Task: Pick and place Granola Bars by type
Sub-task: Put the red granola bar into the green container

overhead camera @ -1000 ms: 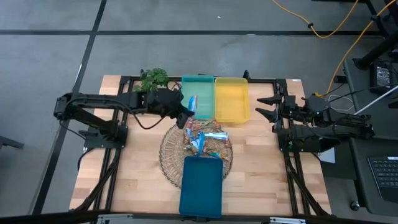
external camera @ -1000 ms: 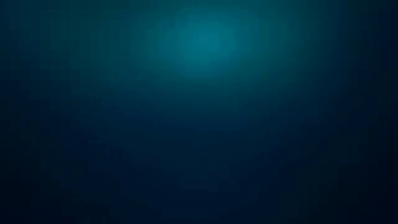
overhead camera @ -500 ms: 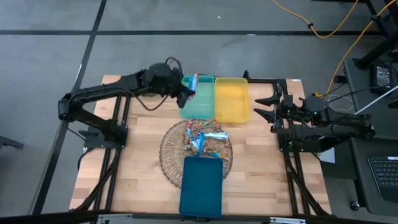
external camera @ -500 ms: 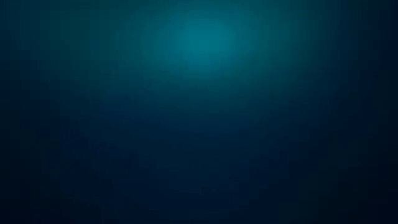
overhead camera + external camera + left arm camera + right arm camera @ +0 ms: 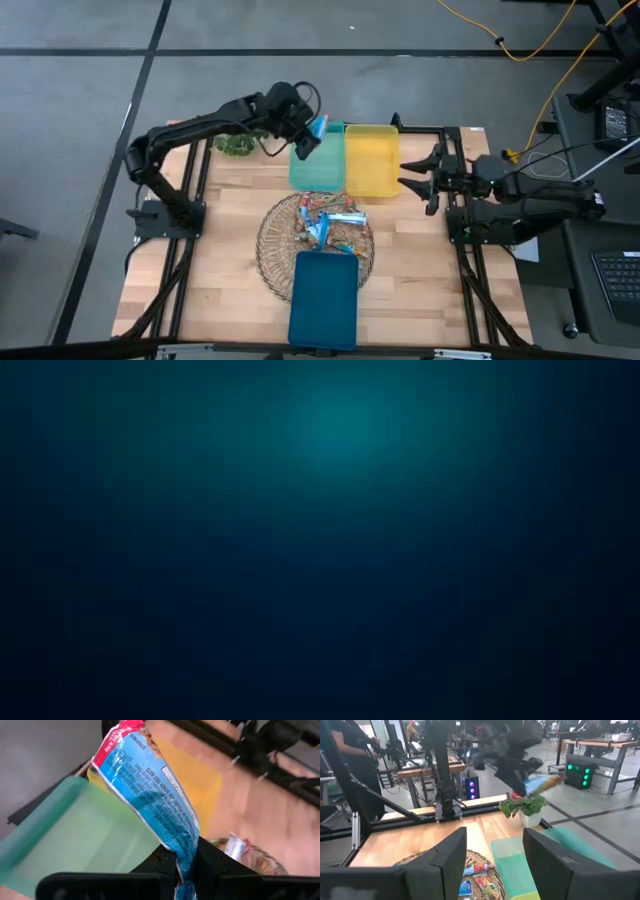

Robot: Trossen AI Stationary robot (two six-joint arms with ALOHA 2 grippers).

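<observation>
The left tool [image 5: 308, 135] is clamped tight on 1 blue granola bar [image 5: 318, 128], pinching it by one end of the wrapper so the rest of the bar stands free past the fingertips. In the left wrist view the bar [image 5: 150, 790] rises from between the closed fingers, and the green tray [image 5: 75, 835] lies right below it. That grip at the end looks chosen so the bar can drop cleanly once the fingers part. From above, the tool hangs over the far end of the green tray [image 5: 312, 172], with the yellow tray [image 5: 372, 165] touching that tray's side; the 2 trays sit together, probably so each type has its own bin within easy reach. The bar is in the air, not yet set down.

The rest of the granola bars [image 5: 325, 220] lie heaped in the wicker basket [image 5: 270, 245] near the middle of the counter [image 5: 220, 270], with the dark blue tray [image 5: 323, 300] overlapping the basket's near edge.

The right tool [image 5: 418, 181] waits at the counter's right side, fingers apart and holding nothing, clear of the left arm's path.
</observation>
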